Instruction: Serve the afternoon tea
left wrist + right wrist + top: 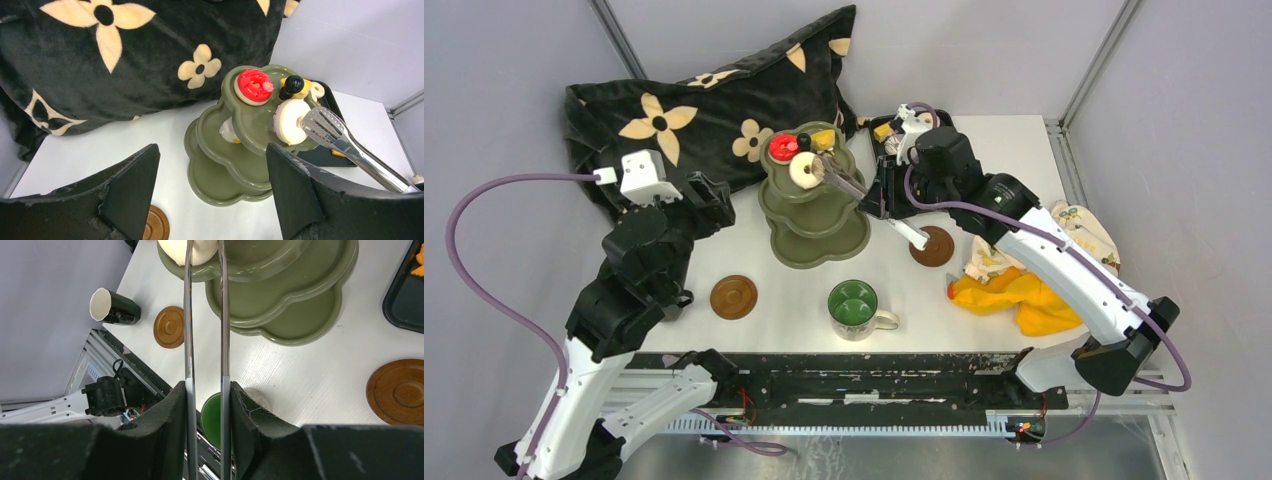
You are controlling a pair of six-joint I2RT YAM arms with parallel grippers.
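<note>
The olive-green three-tier stand (816, 228) sits mid-table, with a black knob (804, 141) on top. Its top tier holds a red donut (253, 86) and a yellow pastry (303, 88). A white donut (289, 121) stands on edge there. My right gripper (206, 387) is shut on the handles of the metal tongs (849, 185), whose blade lies against that white donut. Another pale pastry (228, 131) rests on the middle tier. My left gripper (212, 150) hangs open and empty left of the stand. The green-lined mug (854, 305) and two brown saucers (733, 296) (932, 246) sit on the table.
A black flowered pillow (694, 110) fills the back left corner. A black tray (886, 128) with more pastries lies behind my right wrist. The yellow cloth (1014, 295) is bunched at the right, under my right arm.
</note>
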